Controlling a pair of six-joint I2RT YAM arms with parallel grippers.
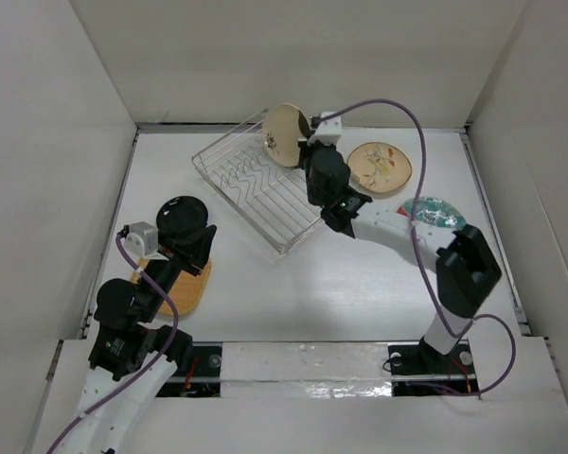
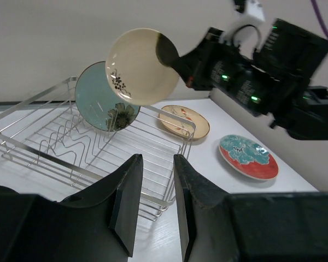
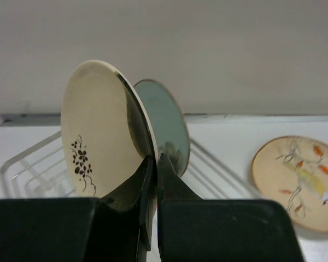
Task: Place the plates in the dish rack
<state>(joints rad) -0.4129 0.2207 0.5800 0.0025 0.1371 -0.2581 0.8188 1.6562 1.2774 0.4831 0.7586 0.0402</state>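
Cream plate (image 3: 98, 144), black-patched, held on edge over the far end of the dish rack (image 1: 265, 203).
Right gripper (image 3: 151, 164) reaches across, clamped on its rim; left gripper (image 2: 153, 191) sits high, fingers slightly apart, empty.

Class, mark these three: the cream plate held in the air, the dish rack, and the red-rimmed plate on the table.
cream plate (image 2: 139, 65), left wrist view, middle of its face.
dish rack (image 1: 265, 194), top external view, bare bottom wires.
red-rimmed plate (image 2: 247, 156), left wrist view, teal centre.
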